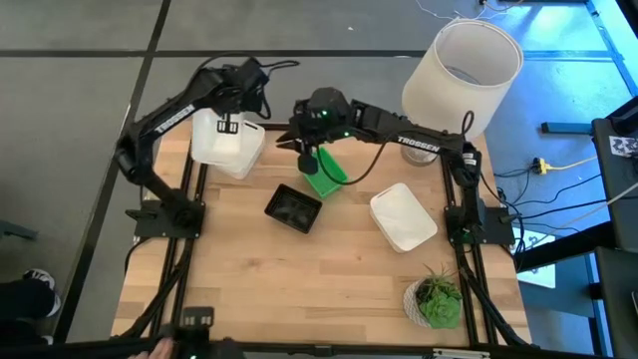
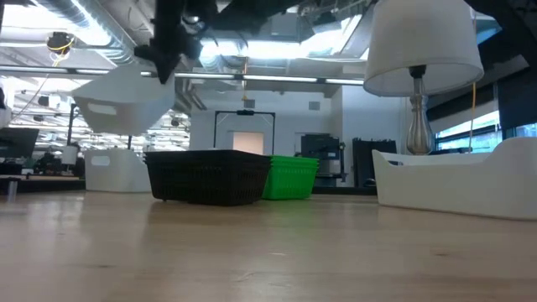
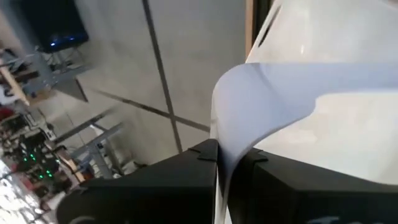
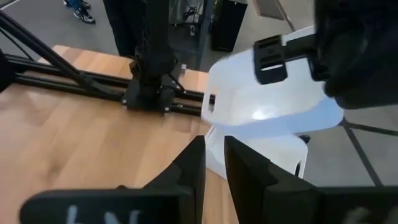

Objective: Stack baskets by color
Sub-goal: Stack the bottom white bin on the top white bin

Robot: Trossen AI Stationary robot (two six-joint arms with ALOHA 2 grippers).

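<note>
My left gripper point(image 1: 227, 126) is at the table's far left corner, shut on a white basket point(image 2: 126, 102) that hangs in the air. Right under it a second white basket point(image 4: 267, 155) stands on the table. At mid-table, a green basket point(image 1: 326, 172) and a black mesh basket point(image 1: 294, 208) sit on their bases. A third white basket point(image 1: 403, 217) sits to the right. My right gripper point(image 1: 307, 158) hovers above the green basket's far end, and its fingers point(image 4: 193, 171) stand a narrow gap apart with nothing between them. My left gripper pinches the white basket's rim point(image 3: 227, 146) between its two fingers, at the edge of one wall. The fingers point(image 4: 273, 59) come slanting down from above. The basket hangs tilted below them, lifted clear of the table and of the white basket beneath.
A big white lampshade point(image 1: 464, 72) on its lamp stands at the far right corner. A small green plant point(image 1: 437, 299) in a pot is at the near right. The arms' dark frame rails point(image 4: 93, 87) run along the table's sides. Bare wood lies along the near edge.
</note>
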